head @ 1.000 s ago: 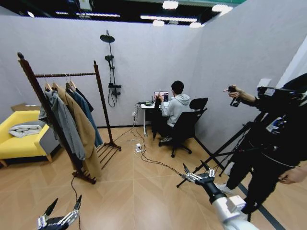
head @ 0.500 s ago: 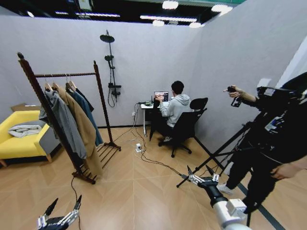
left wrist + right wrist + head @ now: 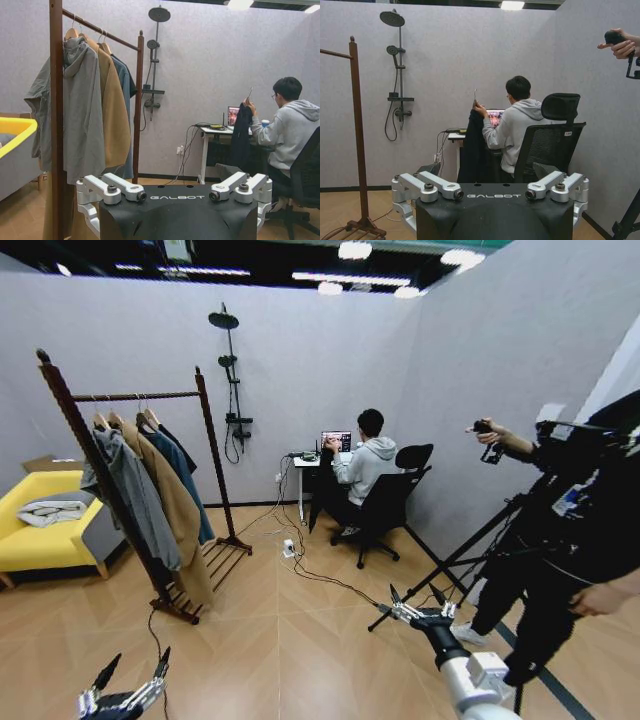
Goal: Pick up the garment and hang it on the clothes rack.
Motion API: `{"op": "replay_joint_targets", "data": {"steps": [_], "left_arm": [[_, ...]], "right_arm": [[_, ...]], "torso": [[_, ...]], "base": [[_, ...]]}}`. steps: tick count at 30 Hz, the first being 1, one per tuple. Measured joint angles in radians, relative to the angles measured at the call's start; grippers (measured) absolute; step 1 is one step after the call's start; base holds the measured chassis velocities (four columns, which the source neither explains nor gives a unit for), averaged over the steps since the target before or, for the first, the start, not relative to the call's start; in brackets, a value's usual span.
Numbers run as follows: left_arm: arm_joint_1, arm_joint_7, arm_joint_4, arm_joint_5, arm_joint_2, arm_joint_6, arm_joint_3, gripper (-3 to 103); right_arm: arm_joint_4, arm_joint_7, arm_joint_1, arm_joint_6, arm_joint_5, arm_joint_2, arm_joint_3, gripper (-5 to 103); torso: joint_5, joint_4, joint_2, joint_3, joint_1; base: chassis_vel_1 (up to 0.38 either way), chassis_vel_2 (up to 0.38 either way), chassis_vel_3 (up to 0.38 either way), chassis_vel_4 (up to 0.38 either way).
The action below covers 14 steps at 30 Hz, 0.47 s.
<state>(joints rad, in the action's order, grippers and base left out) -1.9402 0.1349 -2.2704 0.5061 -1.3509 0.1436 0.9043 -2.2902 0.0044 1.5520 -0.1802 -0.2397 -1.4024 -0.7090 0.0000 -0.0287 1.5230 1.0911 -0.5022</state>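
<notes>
At my 12 o'clock, by the desk [image 3: 305, 462], a seated person's hand [image 3: 481, 108] holds up the garment [image 3: 471, 150] — dark, on its hanger. The rack [image 3: 140, 480] stands at 10 o'clock. My left gripper [image 3: 128, 677] and right gripper [image 3: 414, 604] hang low — both wide, empty.

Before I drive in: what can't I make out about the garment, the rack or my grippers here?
- Garment: held up by the seated person at the desk; print and hanger too small to make out in every view.
- Clothes rack: the right wrist view's edge cuts off its rail.
- Left gripper: the head view's bottom edge cuts off its base.
</notes>
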Motion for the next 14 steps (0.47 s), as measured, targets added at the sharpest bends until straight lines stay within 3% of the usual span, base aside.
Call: {"op": "replay_joint_targets", "data": {"steps": [14], "left_arm": [[0.0,0.0,0.0,0.0,0.0,0.0,0.0,100]], "right_arm": [[0.023,-0.002,-0.005,0.015,-0.005,-0.006,0.011,100]], "torso": [[0.0,0.0,0.0,0.0,0.0]], "base": [[0.0,0.0,0.0,0.0]]}}
